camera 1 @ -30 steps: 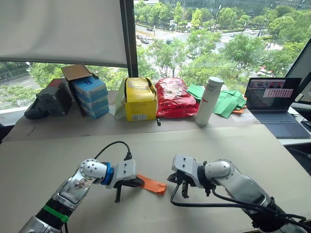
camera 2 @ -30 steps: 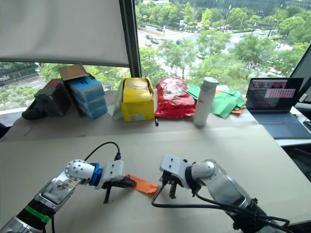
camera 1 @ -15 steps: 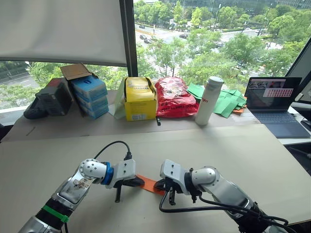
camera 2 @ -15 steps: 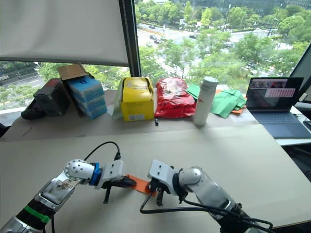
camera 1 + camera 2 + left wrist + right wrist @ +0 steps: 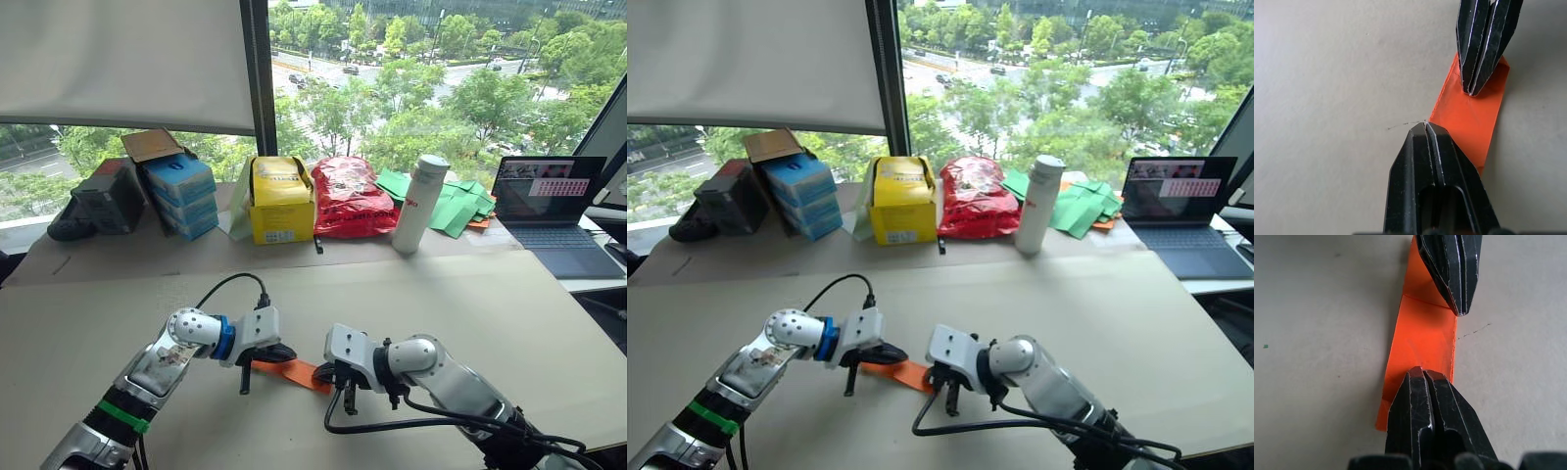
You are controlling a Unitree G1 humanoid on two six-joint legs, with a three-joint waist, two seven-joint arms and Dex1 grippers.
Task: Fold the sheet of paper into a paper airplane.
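The sheet of paper (image 5: 299, 372) is a narrow folded orange strip lying flat on the beige table (image 5: 470, 294), near its front middle. My left gripper (image 5: 282, 354) is shut, its tip resting at the strip's far long edge, near the middle. In the left wrist view the left gripper (image 5: 1426, 126) touches the paper (image 5: 1469, 122) at one long edge. My right gripper (image 5: 338, 376) is shut too, pointing down on the strip's right end. From the right wrist, the right gripper (image 5: 1421, 372) presses on the paper (image 5: 1425, 338), with the left gripper (image 5: 1462, 311) facing it. Neither pinches the paper.
Along the back under the window stand a black bag (image 5: 98, 206), blue boxes (image 5: 181, 194), a yellow box (image 5: 282, 201), a red bag (image 5: 351, 198), a white bottle (image 5: 421, 204), green paper pieces (image 5: 456, 206) and a laptop (image 5: 554, 211).
My right gripper has swung left and come down on the strip's right end. My left gripper has shifted slightly away from me, uncovering more of the strip's left part.
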